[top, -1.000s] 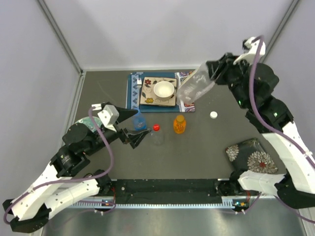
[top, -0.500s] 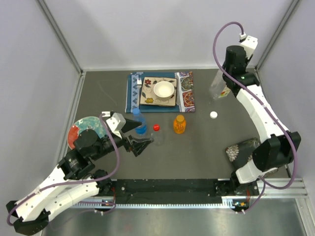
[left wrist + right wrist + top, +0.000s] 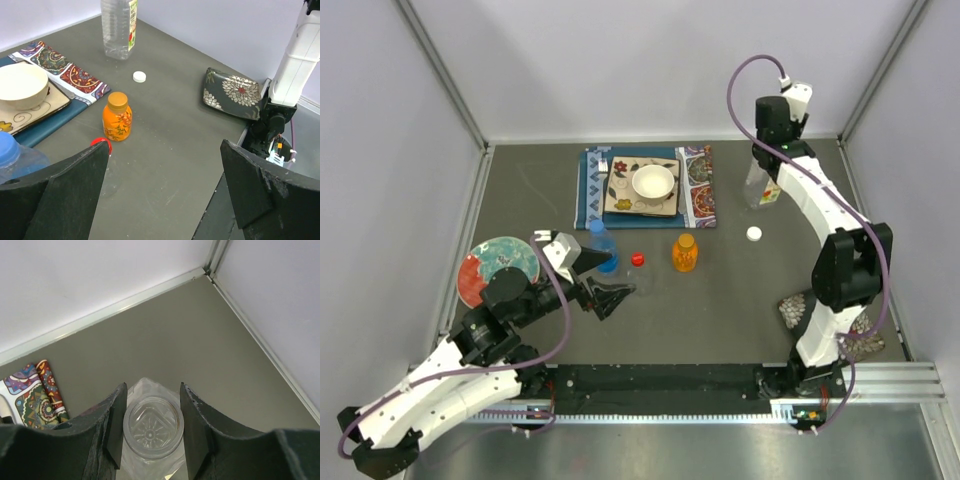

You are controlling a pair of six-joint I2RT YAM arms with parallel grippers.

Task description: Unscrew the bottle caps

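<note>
My right gripper (image 3: 761, 163) (image 3: 152, 390) is shut on the open, capless neck of a clear bottle (image 3: 763, 187) (image 3: 153, 427), which stands upright at the back right. A loose white cap (image 3: 753, 233) (image 3: 139, 76) lies on the table in front of it. An orange bottle (image 3: 685, 254) (image 3: 117, 122) carries its orange cap (image 3: 118, 100). A red cap (image 3: 637, 258) (image 3: 101, 142) sits on a small clear bottle. A blue cap (image 3: 598, 227) (image 3: 7, 147) tops a bottle by my left gripper (image 3: 618, 276) (image 3: 165, 150), which is open and empty just near of it.
A white bowl (image 3: 653, 182) (image 3: 20, 85) sits on a patterned mat stack (image 3: 695, 190) at the back middle. A red and green plate (image 3: 495, 262) lies at the left. A dark floral pad (image 3: 235, 92) lies at the right front by the right arm's base.
The right arm swung the clear bottle from tilted in the air down to upright on the table at the back right. The left gripper shifted slightly nearer and stayed open.
</note>
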